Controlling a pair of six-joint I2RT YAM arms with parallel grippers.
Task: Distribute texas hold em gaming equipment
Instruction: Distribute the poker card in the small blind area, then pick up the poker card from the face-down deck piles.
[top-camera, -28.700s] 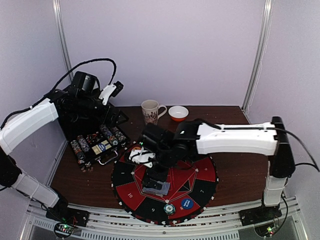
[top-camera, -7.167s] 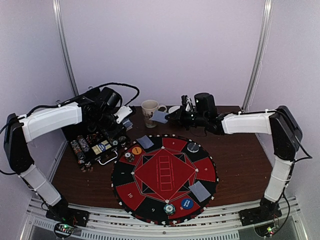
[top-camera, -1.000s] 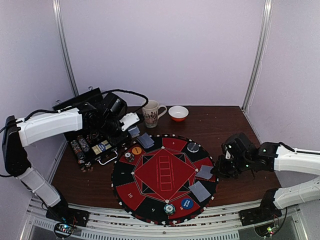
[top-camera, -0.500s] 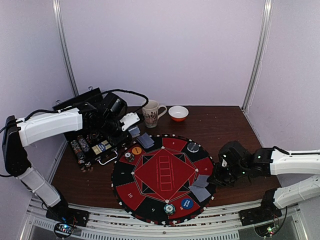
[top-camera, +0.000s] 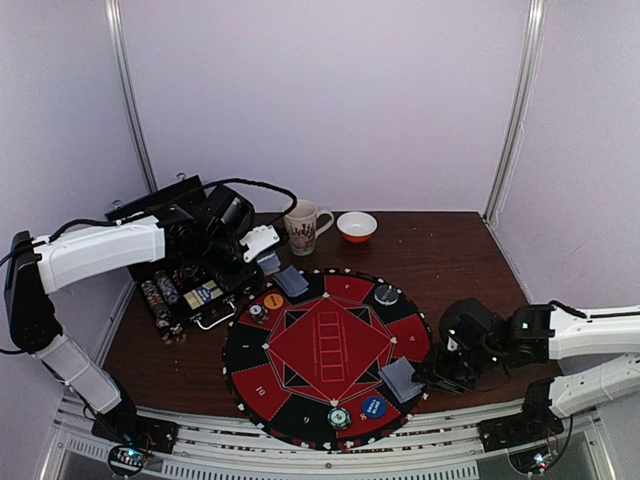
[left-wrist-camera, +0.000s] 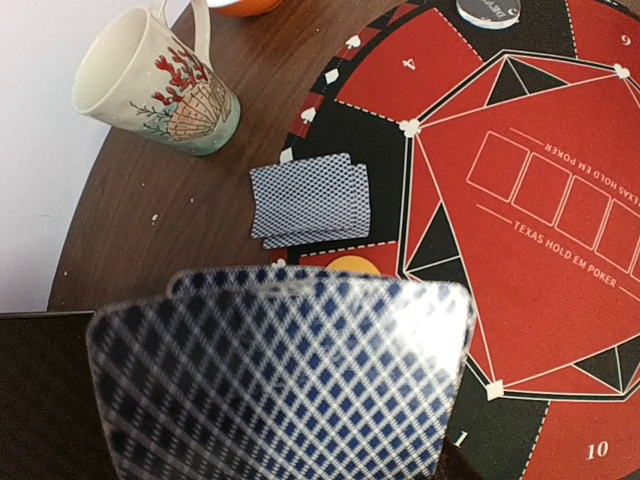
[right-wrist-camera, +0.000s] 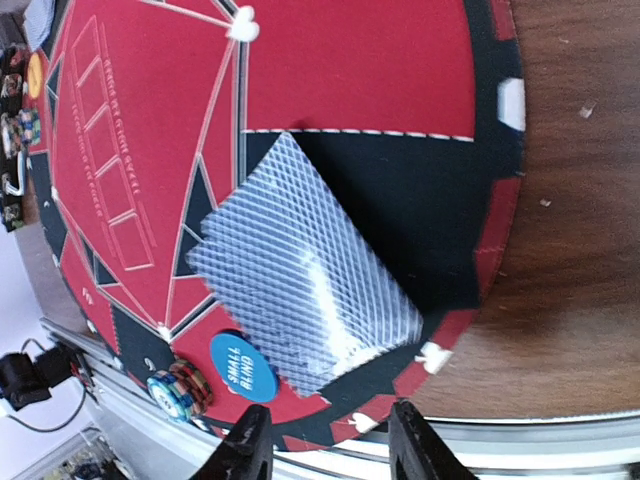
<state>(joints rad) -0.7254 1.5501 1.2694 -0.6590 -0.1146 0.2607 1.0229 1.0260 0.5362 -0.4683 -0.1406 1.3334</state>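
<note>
A stack of blue-backed playing cards (left-wrist-camera: 280, 380) fills the bottom of the left wrist view and hides the fingers of my left gripper (top-camera: 262, 258), which is shut on it beside the case. Two cards (left-wrist-camera: 310, 200) lie at the mat's far left edge, next to an orange disc (top-camera: 273, 300). At the mat's right edge, my right gripper (right-wrist-camera: 330, 440) is open, its fingers (right-wrist-camera: 250, 445) apart just short of two overlapping cards (right-wrist-camera: 300, 270) that lie free. A blue small-blind disc (right-wrist-camera: 243, 367), striped poker chips (right-wrist-camera: 180, 392) and a dark disc (top-camera: 386, 294) sit on the mat.
The round red-and-black felt mat (top-camera: 330, 345) covers the table's middle. An open black case (top-camera: 180, 290) with chip rows stands at the left. A patterned mug (top-camera: 303, 225) and an orange bowl (top-camera: 357, 227) stand at the back. A small stack of chips rests near the orange disc.
My right gripper carried a card nearer along the mat's right edge, opened, and left it overlapping the card lying there. The left arm has not moved.
</note>
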